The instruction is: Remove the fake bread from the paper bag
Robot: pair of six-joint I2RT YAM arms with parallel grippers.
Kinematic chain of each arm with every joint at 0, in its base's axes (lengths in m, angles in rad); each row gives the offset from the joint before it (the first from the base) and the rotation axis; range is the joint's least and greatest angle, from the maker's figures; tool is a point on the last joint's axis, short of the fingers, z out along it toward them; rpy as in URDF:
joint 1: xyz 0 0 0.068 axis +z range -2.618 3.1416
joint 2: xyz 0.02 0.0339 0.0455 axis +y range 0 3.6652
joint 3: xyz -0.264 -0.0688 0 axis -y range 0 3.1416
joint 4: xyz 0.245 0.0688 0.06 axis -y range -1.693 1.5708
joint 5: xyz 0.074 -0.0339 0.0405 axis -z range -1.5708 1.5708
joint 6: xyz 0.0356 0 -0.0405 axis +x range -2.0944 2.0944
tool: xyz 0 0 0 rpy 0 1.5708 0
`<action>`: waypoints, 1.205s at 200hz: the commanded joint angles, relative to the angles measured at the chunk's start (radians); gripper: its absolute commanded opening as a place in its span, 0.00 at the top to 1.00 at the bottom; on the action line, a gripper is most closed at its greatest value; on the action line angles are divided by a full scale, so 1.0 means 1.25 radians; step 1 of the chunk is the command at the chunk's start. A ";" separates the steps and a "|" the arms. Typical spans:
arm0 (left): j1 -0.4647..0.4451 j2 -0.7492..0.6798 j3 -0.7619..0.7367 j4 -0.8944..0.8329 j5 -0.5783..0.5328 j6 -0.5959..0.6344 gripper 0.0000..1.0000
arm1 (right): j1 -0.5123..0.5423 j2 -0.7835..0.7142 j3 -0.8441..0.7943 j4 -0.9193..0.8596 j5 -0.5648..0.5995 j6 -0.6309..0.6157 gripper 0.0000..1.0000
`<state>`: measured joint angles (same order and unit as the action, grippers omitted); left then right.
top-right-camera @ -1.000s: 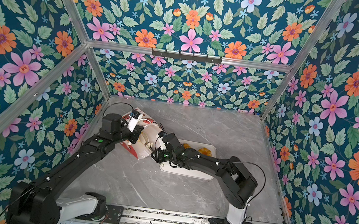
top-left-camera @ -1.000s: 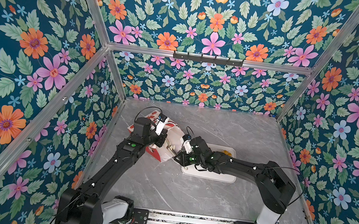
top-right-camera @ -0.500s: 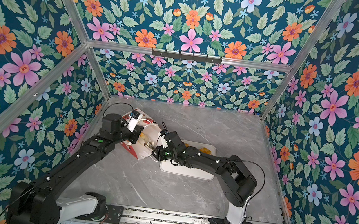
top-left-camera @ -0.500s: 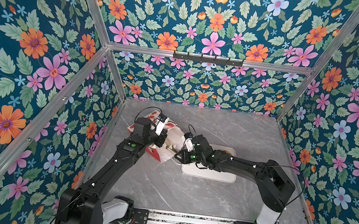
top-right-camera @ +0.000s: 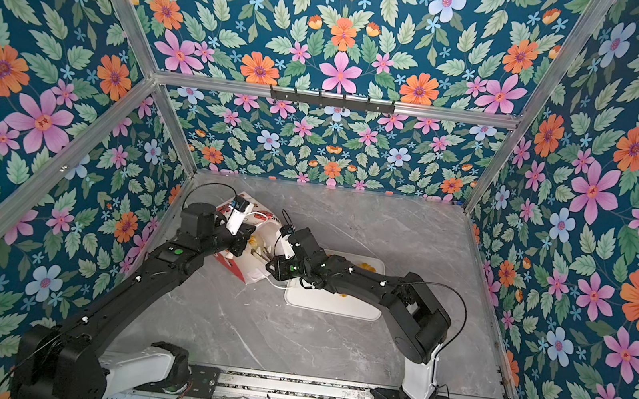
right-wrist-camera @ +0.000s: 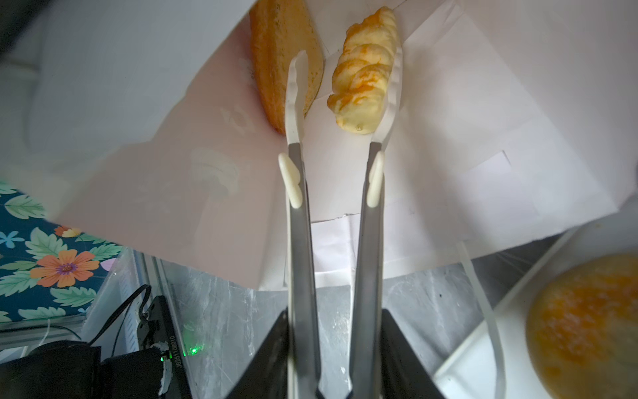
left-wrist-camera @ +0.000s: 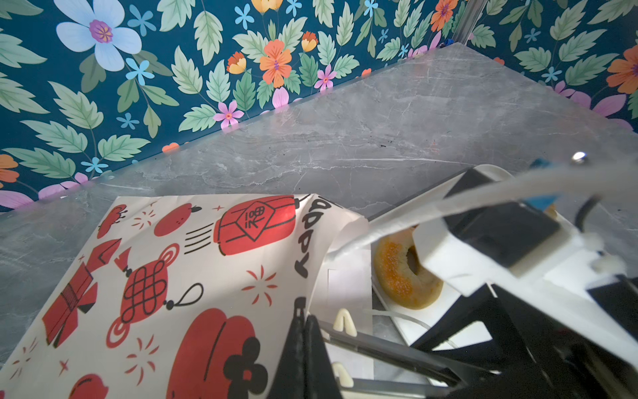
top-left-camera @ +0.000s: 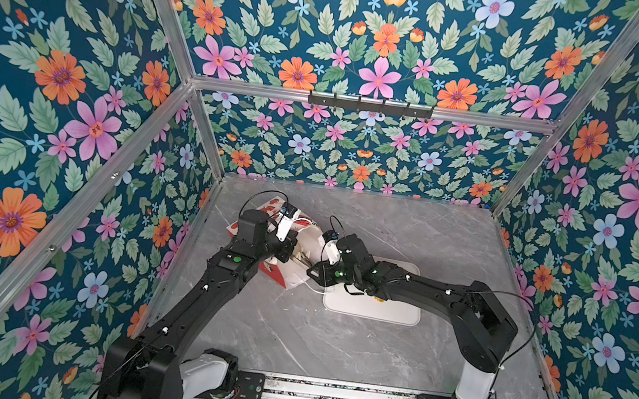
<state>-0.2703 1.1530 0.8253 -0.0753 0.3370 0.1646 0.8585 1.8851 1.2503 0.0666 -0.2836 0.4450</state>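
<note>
Toward the left edge of the bench, in its rear half, the paper bag lies on its side with the mouth turned to the white tray near the bench centre. Mouth and tray end sit just beside each other. Part of the fake bread is already out: a ring doughnut rests on the tray. Two pieces lie inside, on the white lower wall of the bag: a brown piece and a pale braided roll, side by side and close together. The left gripper is pinched together on the bag's rim and holds the mouth open, so it is not free for the pick. The right gripper is clamped on a pair of tongs, which reach in through the mouth with their arms apart. The braided roll lies straight ahead of the tongs, between the two tips, with its long axis nearly parallel to the arms. It appears to rest against one tip, with a gap to the other. That other tip overlaps the edge of the brown piece nearest the roll; whether it touches cannot be told. Judgement: the right arm is the nearer one, and closing the tongs across the roll's short width should suffice, provided the brown piece is not caught.
</note>
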 commanded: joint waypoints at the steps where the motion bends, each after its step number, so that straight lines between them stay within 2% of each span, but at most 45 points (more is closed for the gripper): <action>1: 0.001 -0.003 -0.001 0.016 -0.003 0.005 1.00 | 0.000 0.020 0.016 0.009 0.004 -0.018 0.61; 101: 0.001 0.003 0.000 0.021 0.000 0.004 1.00 | 0.000 0.063 0.038 -0.008 -0.005 -0.030 0.61; 125: 0.001 -0.001 -0.001 0.020 -0.004 0.004 1.00 | 0.000 0.059 0.032 -0.010 -0.005 -0.027 0.68; 147: 0.001 -0.001 -0.002 0.020 -0.017 0.002 1.00 | 0.000 0.031 0.014 -0.010 0.003 -0.026 0.75; 198: 0.001 0.010 0.004 0.021 -0.051 -0.006 1.00 | 0.000 -0.073 -0.051 -0.029 0.040 -0.040 0.85; 241: 0.001 0.019 0.012 0.017 -0.081 -0.009 1.00 | 0.000 -0.161 -0.116 -0.058 0.040 -0.048 0.86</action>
<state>-0.2703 1.1679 0.8265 -0.0750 0.2756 0.1604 0.8585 1.7424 1.1442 -0.0116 -0.2447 0.4080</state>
